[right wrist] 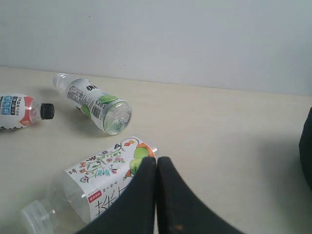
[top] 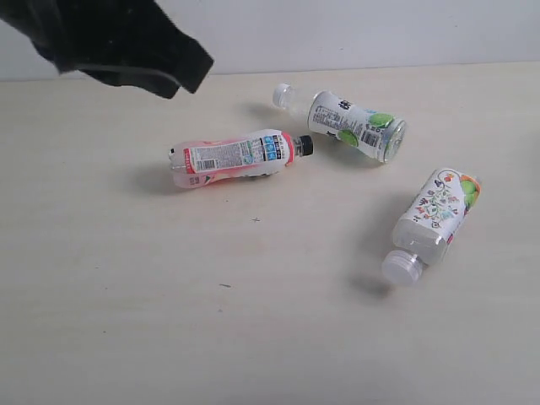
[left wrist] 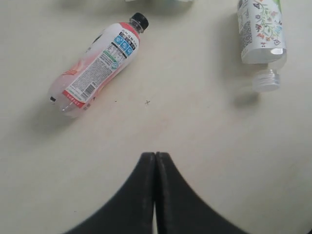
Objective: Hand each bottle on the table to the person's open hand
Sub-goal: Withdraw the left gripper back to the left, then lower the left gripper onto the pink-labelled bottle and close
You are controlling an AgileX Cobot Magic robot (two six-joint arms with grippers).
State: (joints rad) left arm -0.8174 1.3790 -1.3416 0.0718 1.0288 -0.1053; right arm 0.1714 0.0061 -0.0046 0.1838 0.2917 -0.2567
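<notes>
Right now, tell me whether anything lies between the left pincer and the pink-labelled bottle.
Nothing visible does: only bare table lies between the shut left pincer and the pink-labelled bottle. The floral-labelled bottle lies well clear.

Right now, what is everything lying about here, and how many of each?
pink-labelled bottle: one, clear with black cap, lying on its side left of the table's middle
green-accented bottle: one, clear with white cap, lying at the back near the wall
floral bottle: one, clear with white cap, lying on the right
table: one, pale beige wood grain, under all three bottles
wall: one, plain pale grey, behind the table
left pincer: one, black, shut and empty, above bare table
right pincer: one, black, shut and empty, facing the floral bottle
</notes>
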